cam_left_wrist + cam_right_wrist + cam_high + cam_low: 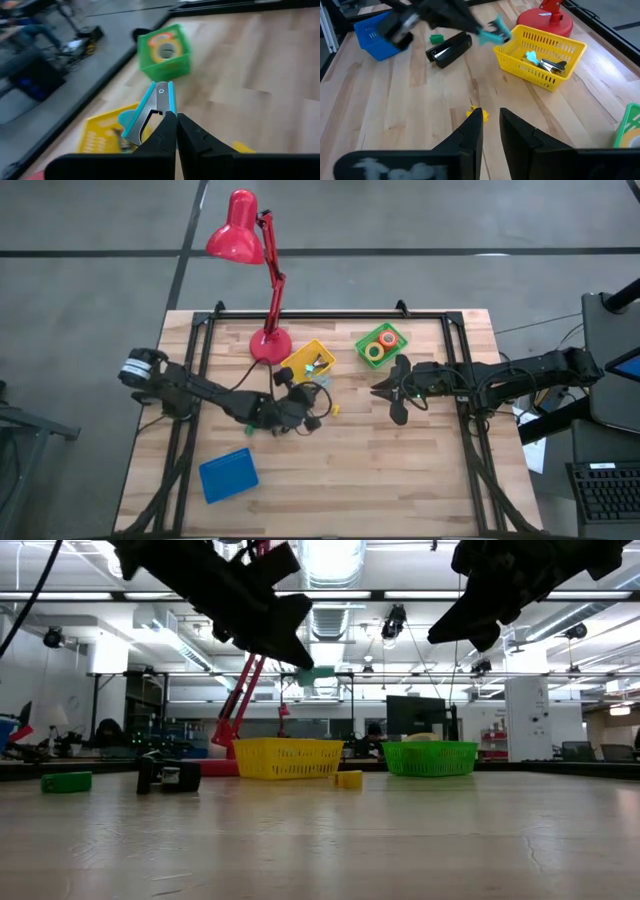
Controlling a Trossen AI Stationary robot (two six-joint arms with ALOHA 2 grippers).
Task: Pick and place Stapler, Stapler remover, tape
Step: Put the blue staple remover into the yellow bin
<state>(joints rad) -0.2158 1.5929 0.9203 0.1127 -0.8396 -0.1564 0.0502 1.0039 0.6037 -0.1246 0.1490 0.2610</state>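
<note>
Nearest, at the bottom centre of the left wrist view: left fingers [165,135], pressed together and pinching the teal stapler remover [152,107] by its metal end, with the hinged end pointing forward. Probably held so for a clean drop. Just beyond, in the lower left of that frame: the yellow basket [97,137], likely the place for this tool. Seen from the right wrist, two similar tools [545,62] lying inside it already. Further, in the upper middle: the green basket [165,67] with the tape [166,50] inside, so seemingly sorted.

In the right wrist view, at the bottom centre: right fingers [470,132], a little spread with nothing between, hanging over bare worktop [410,110], apparently waiting. Close ahead of them, a small yellow piece [479,114] on the wood. Higher in the frame, upper left of centre: the stapler [449,48], black, lying flat on the worktop beside a small green block [436,38], not yet collected. Behind it, in the upper left corner: the blue bin [372,30], perhaps meant for it. Farthest, in the upper right: the red lamp base [545,17].
</note>
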